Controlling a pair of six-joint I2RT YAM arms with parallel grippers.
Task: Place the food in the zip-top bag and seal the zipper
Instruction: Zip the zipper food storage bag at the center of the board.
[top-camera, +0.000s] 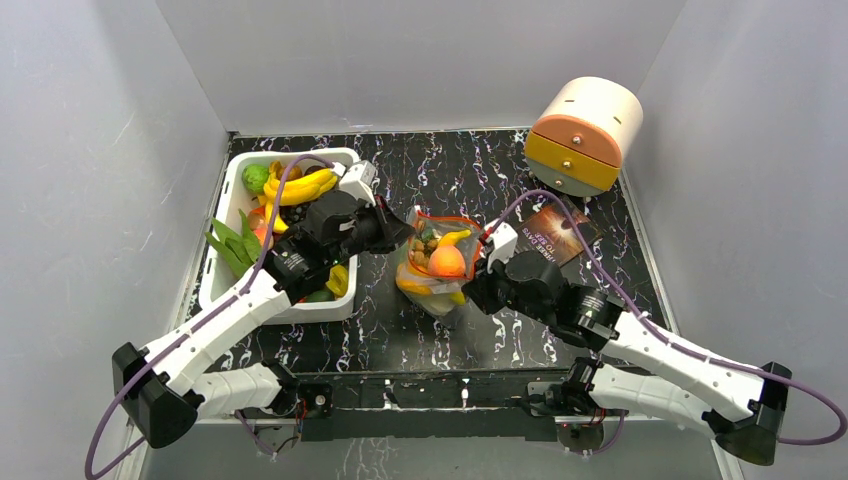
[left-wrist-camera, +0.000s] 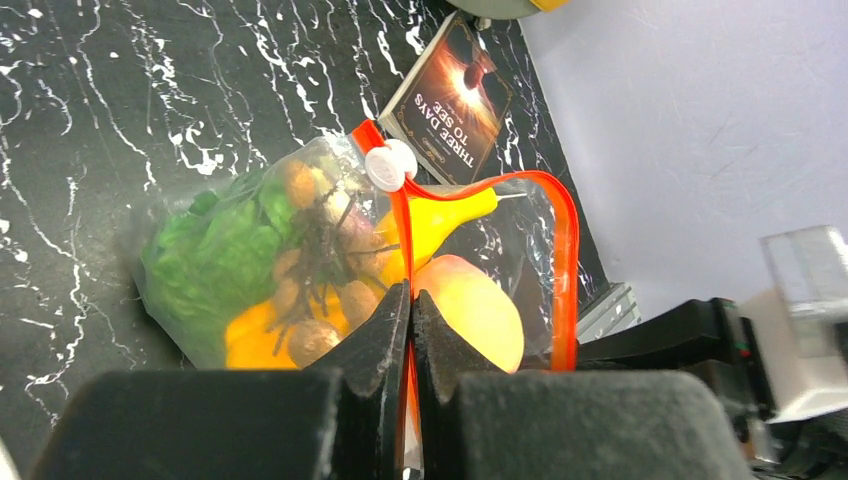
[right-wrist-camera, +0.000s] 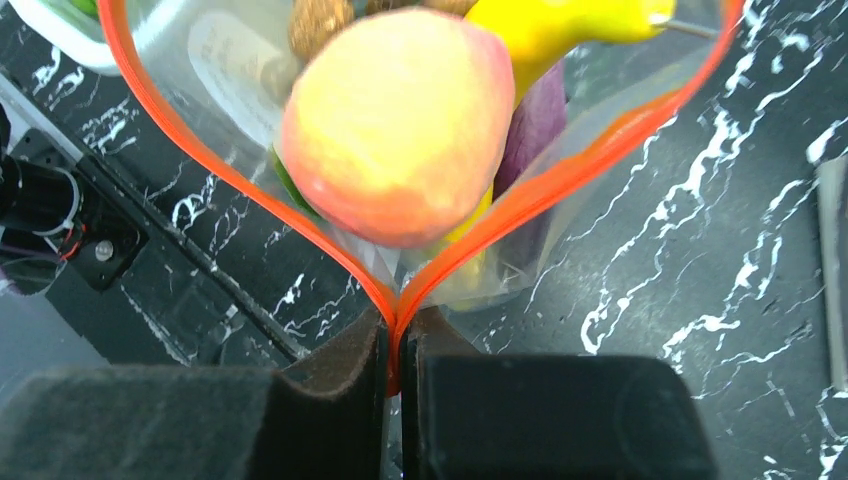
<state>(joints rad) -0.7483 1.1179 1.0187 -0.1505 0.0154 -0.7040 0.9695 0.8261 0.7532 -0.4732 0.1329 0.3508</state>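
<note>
black marbled tabletop (top-camera: 420, 170) carries it all. top cam: cream/yellow/orange drum (top-camera: 585, 135) at the far right, white tub (top-camera: 232, 178) at left w/ food left in it, incl. bananas (top-camera: 300, 188), a green round piece (top-camera: 256, 178) and long green leaves (top-camera: 232, 245).

zip-top bag (top-camera: 437, 265) sits mid tabletop, between my two arms, mouth gaping. dark packet (top-camera: 558, 235) lies just beyond it to the right; left wrist cam reads its print, top cam does too.

left tool (left-wrist-camera: 411, 295) is closed tight, fingers pinching the red-orange zipper (left-wrist-camera: 566, 260) at one end of the mouth. right tool (right-wrist-camera: 397, 335) is likewise clamped, at the other end where the two strips meet in a v.

in the bag: a peach-coloured fruit (right-wrist-camera: 400, 130) right at the mouth, a yellow piece (right-wrist-camera: 560, 25) behind it, a purple piece (right-wrist-camera: 535, 125) seen from right wrist cam only. left wrist cam shows lettuce (left-wrist-camera: 215, 250) and brown bits deep in the bag, plus a white slider (left-wrist-camera: 390, 165) on the strip at the far end of the mouth.
</note>
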